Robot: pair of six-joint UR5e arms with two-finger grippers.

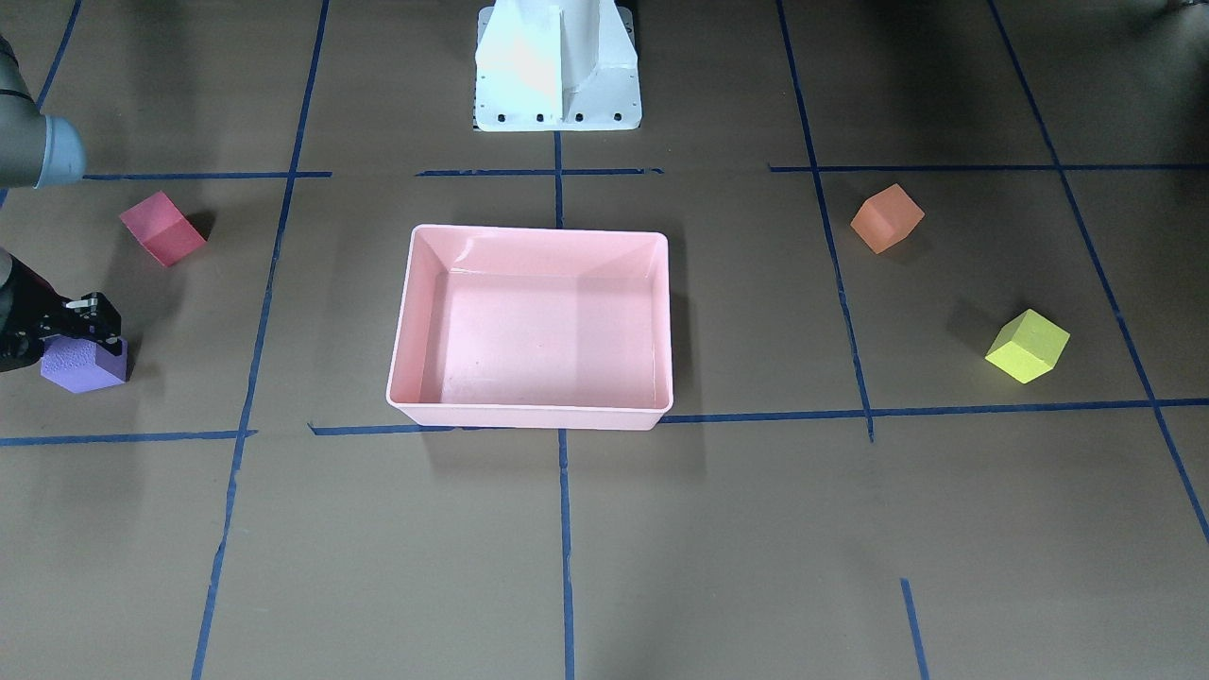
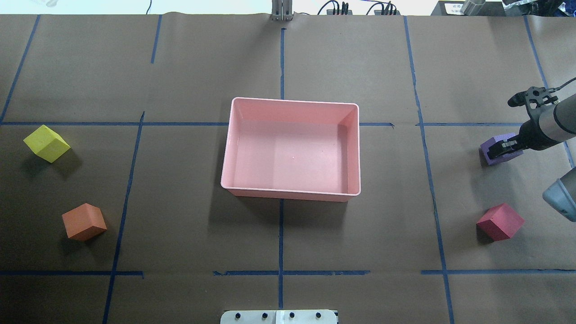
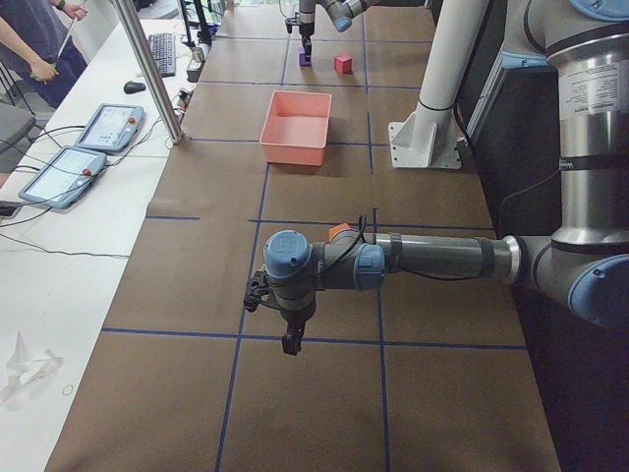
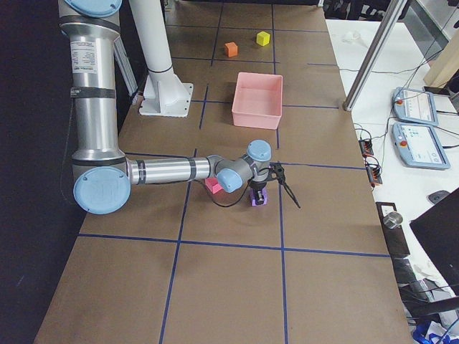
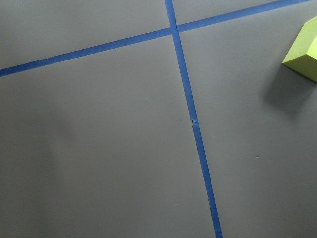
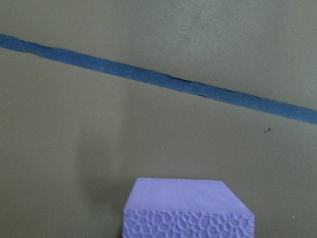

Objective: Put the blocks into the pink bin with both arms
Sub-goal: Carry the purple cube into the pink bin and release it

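Note:
The pink bin sits empty in the middle of the table. The yellow-green block and the orange block lie far left of it. The red block and the purple block lie far right. My right gripper is down on the purple block, which rests on the table and fills the bottom of the right wrist view. I cannot tell whether its fingers are clamped. My left gripper shows only in the exterior left view, hanging above the paper near the orange block.
The white pedestal base stands behind the bin. Blue tape lines cross the brown paper. Tablets and a metal post stand beyond the table's far edge. The left wrist view catches a corner of the yellow-green block.

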